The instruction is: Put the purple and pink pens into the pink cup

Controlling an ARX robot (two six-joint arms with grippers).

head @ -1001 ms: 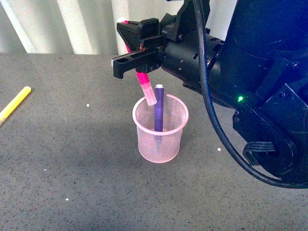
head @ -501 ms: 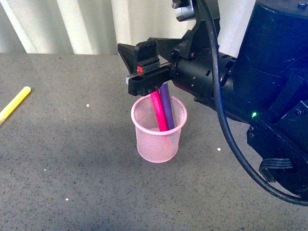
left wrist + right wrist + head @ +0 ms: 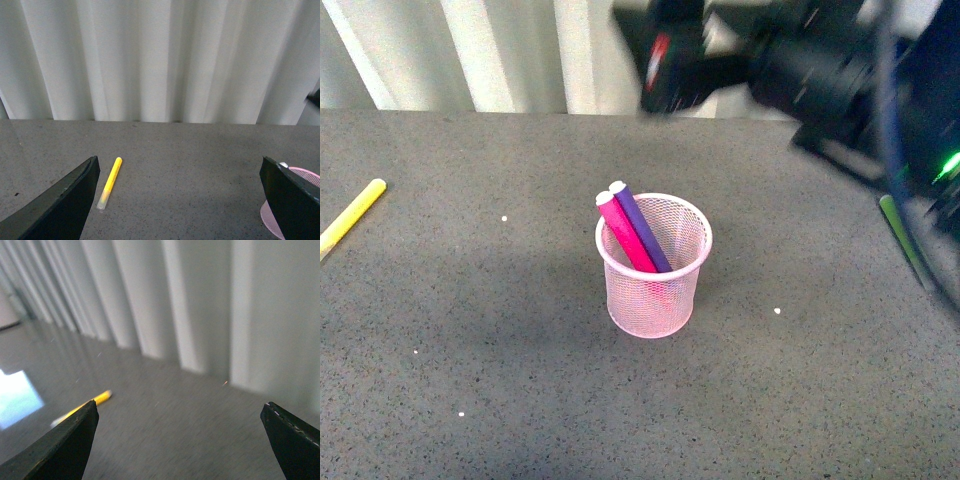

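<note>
The pale pink mesh cup stands upright at the middle of the grey table. The hot pink pen and the purple pen both stand in it, side by side, leaning to the left with their tops above the rim. My right gripper is open and empty, blurred, high above and behind the cup. In the right wrist view its jaws stand wide apart with nothing between them. My left gripper is open and empty; the cup's rim shows beside one finger.
A yellow pen lies on the table at the far left; it also shows in the left wrist view and the right wrist view. A light green pen lies at the right, partly behind my arm. White curtains hang behind the table.
My right gripper let go of the pink pen, which dropped into the cup beside the purple pen. The gripper then rose up and back, away from the cup.
</note>
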